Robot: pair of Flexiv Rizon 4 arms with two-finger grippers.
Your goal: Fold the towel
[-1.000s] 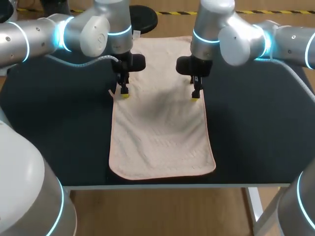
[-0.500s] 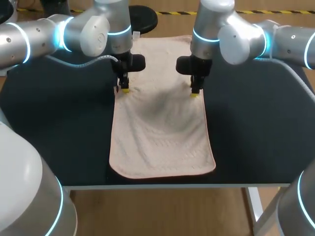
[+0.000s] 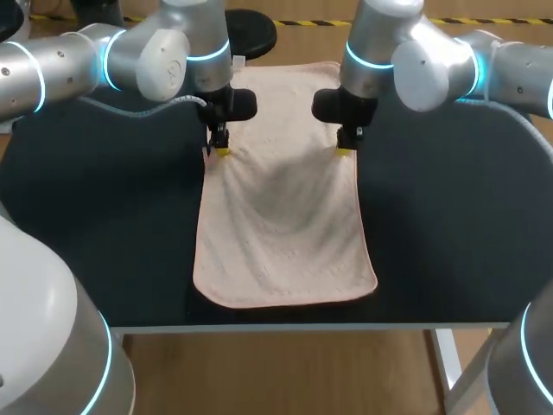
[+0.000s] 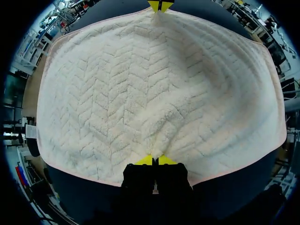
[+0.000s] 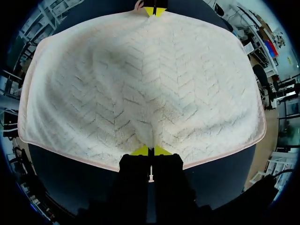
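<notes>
as left tool (image 3: 221, 151) and right tool (image 3: 344, 152) pinch towel (image 3: 281, 225), label (image 4: 31, 132) illegible

The cream towel (image 4: 154, 93), with herringbone pile, lies spread on the dark table (image 4: 77, 187). The left gripper (image 4: 155, 161) pinches the towel's left edge, its yellow tips closed together on a raised fold. The right gripper (image 4: 160, 5) pinches the towel's opposite edge, tips likewise together. Creases run across the towel between the two grip points.
</notes>
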